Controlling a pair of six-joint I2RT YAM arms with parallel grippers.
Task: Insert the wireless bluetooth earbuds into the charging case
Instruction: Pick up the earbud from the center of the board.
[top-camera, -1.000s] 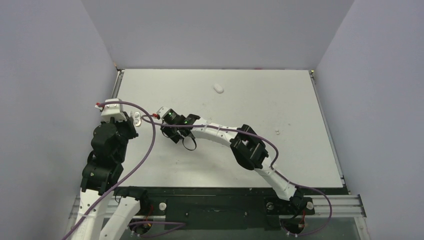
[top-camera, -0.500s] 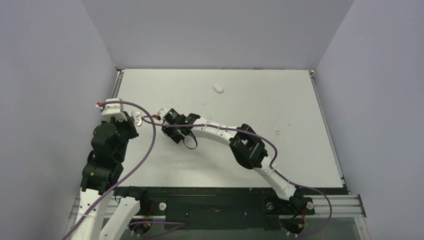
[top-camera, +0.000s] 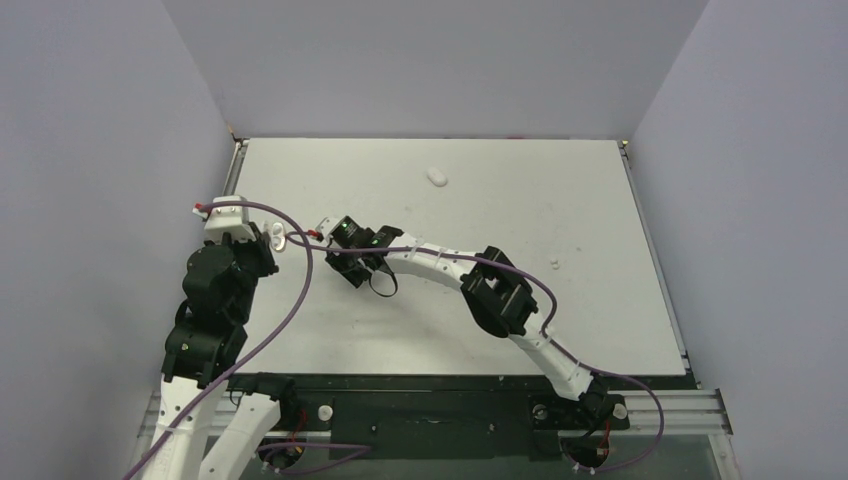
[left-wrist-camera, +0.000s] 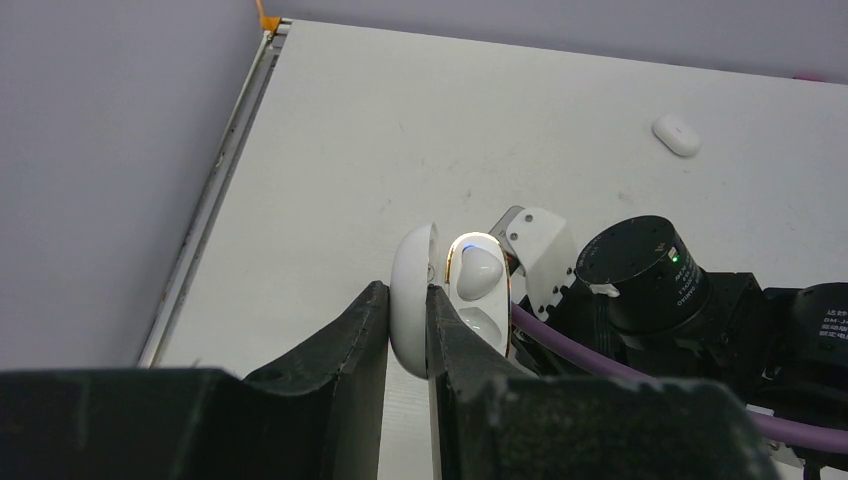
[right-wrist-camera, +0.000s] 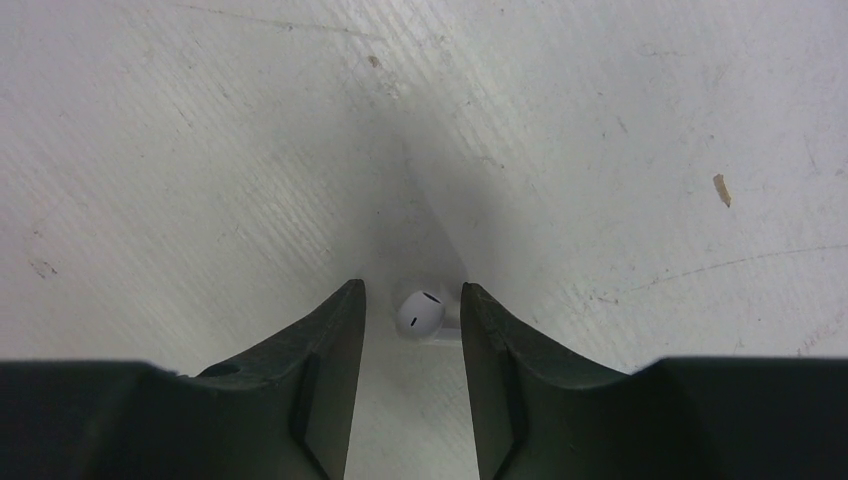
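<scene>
left end effector (left-wrist-camera: 403, 296) is clamped on the lid (left-wrist-camera: 405, 258) of the charging case (left-wrist-camera: 482, 290). the case is open and held up off the tabletop (top-camera: 500, 200) at the left edge, just beside the left wall. its open face is turned toward the right arm. something glossy white sits in the upper socket, can't tell if it's an earbud.

right end effector (right-wrist-camera: 410, 290) points down at the tabletop, just right of the case. its jaws are parted and straddle one earbud (right-wrist-camera: 420, 312). a gap shows on each side, so no grip yet. that earbud lies on the tabletop and is hidden in the top view.

a small white oval piece (top-camera: 437, 177) lies well apart toward the far edge. a tiny white speck (top-camera: 553, 264) lies out to the right.
</scene>
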